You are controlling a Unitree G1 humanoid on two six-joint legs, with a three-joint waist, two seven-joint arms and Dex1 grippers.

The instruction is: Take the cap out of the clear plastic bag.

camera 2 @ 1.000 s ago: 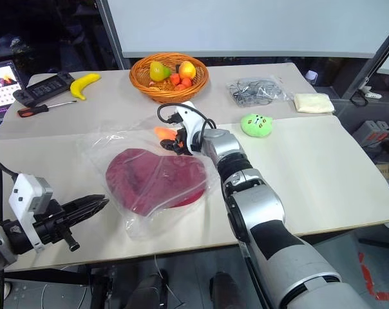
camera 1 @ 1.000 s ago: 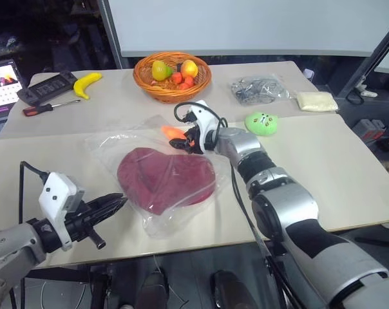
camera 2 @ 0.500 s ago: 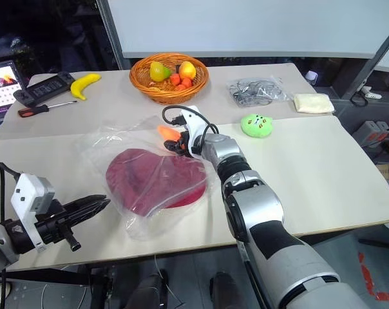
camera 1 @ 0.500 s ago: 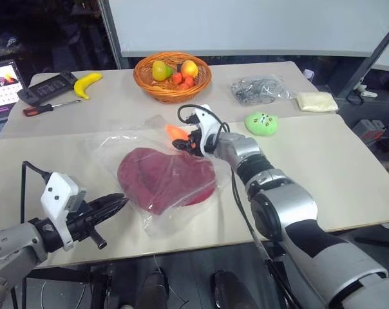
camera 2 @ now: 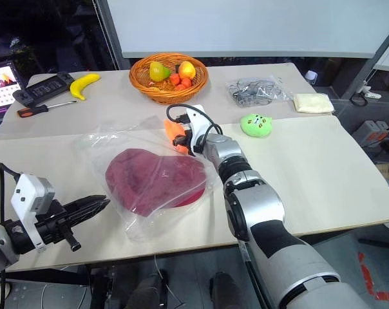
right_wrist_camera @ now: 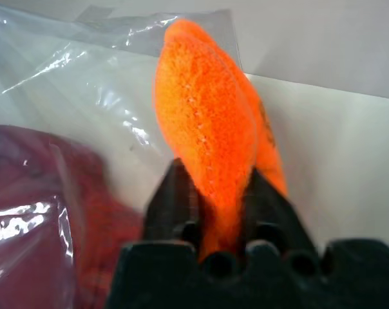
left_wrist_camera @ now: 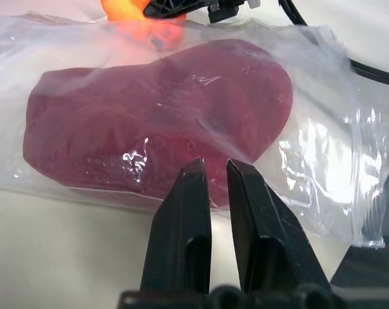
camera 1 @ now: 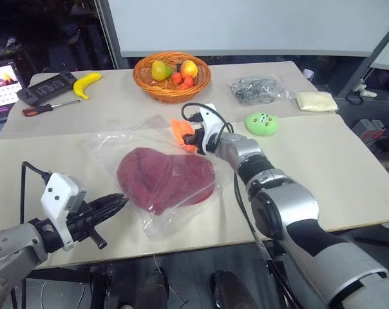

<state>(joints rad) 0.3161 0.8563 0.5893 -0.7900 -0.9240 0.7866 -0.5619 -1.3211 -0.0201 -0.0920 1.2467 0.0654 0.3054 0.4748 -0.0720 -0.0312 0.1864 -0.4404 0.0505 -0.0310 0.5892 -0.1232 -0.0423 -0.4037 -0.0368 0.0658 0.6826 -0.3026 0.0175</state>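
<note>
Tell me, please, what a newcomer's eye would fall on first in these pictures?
Probably the maroon cap sealed inside the clear bag at the middle of the table. Next, the orange plush toy pinched in the right gripper at the bag's far edge. The fruit basket stands at the back.

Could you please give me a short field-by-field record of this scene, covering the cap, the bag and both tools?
cap: maroon cap, lying flat inside the bag
bag: clear plastic bag on the table, cap not yet out
right tool: right tool at the bag's far edge, shut on the orange plush toy
left tool: left tool shut, holding nothing, pointing at the near side of the bag
behind the bag: fruit basket
right of the bag: green plush toy
</note>
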